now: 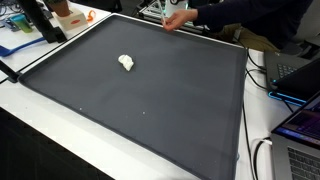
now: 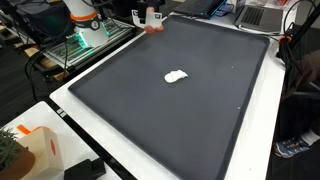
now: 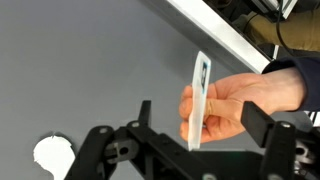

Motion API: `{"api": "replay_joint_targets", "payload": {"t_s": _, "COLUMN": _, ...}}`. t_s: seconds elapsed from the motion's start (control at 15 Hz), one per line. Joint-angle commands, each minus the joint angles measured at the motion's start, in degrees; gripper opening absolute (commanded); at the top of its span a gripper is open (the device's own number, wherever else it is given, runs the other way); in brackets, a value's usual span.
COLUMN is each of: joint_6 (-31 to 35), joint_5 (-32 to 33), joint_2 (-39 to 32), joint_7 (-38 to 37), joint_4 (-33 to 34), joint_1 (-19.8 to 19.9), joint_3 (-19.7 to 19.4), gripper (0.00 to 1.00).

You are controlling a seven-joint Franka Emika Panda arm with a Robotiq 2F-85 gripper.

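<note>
Pincer [image 3: 200,128] wide open, gripping nothing. Person's hand [image 3: 245,100] holds white card [image 3: 199,85] upright between the jaws. White lump [image 3: 50,155] lies well apart on grey bench [image 1: 150,120].

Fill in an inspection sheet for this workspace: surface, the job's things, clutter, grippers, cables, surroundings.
Surface: dark grey mat on a white table.
Job's things: thin white card, upright in a person's hand.
Clutter: small white lump lying on the mat.
Grippers: gripper open, one finger on either side of the card; contact cannot be told.
Cables: black cable beside the mat's edge.
Surroundings: laptop; orange-and-white box.
</note>
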State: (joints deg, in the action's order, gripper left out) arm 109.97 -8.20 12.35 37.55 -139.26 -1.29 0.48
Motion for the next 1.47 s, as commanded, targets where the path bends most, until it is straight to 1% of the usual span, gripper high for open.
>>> {"api": "replay_joint_targets", "payload": {"t_s": 0.0, "joint_6": -0.4, "joint_5": -0.4, "joint_2": 1.5, "joint_7": 1.6, "joint_4": -1.3, "joint_1": -1.0, "joint_3": -1.5, "gripper": 0.6}}
{"api": "replay_joint_targets", "payload": {"t_s": 0.33, "joint_6": -0.3, "joint_5": -0.5, "joint_2": 1.0, "joint_7": 2.0, "joint_4": -0.9, "joint_1": -0.8, "joint_3": -2.4, "gripper": 0.21}}
{"api": "replay_joint_targets", "payload": {"t_s": 0.53, "joint_6": -0.1, "joint_5": -0.4, "joint_2": 1.0, "joint_7": 2.0, "joint_4": -1.0, "joint_1": -0.7, "joint_3": -2.7, "gripper": 0.01}}
{"api": "replay_joint_targets", "payload": {"t_s": 0.73, "joint_6": -0.4, "joint_5": -0.7, "joint_2": 1.2, "joint_7": 2.7, "joint_4": -1.1, "joint_1": -0.6, "joint_3": -3.2, "gripper": 0.0}}
{"api": "replay_joint_targets", "payload": {"t_s": 0.87, "joint_6": -0.8, "joint_5": -1.2, "joint_2": 2.6, "joint_7": 5.2, "joint_4": -1.8, "joint_1": -0.5, "joint_3": -4.0, "gripper": 0.01}}
{"api": "replay_joint_targets", "payload": {"t_s": 0.93, "joint_6": -0.1, "joint_5": 0.0, "joint_2": 0.3, "joint_7": 2.4, "joint_4": -0.2, "joint_1": -0.7, "joint_3": -3.1, "gripper": 0.04}}
{"api": "replay_joint_targets", "payload": {"t_s": 1.4, "joint_6": -0.2, "joint_5": 0.0, "joint_2": 1.0, "joint_7": 4.0, "joint_4": -0.4, "joint_1": -0.6, "joint_3": -3.7, "gripper": 0.04}}
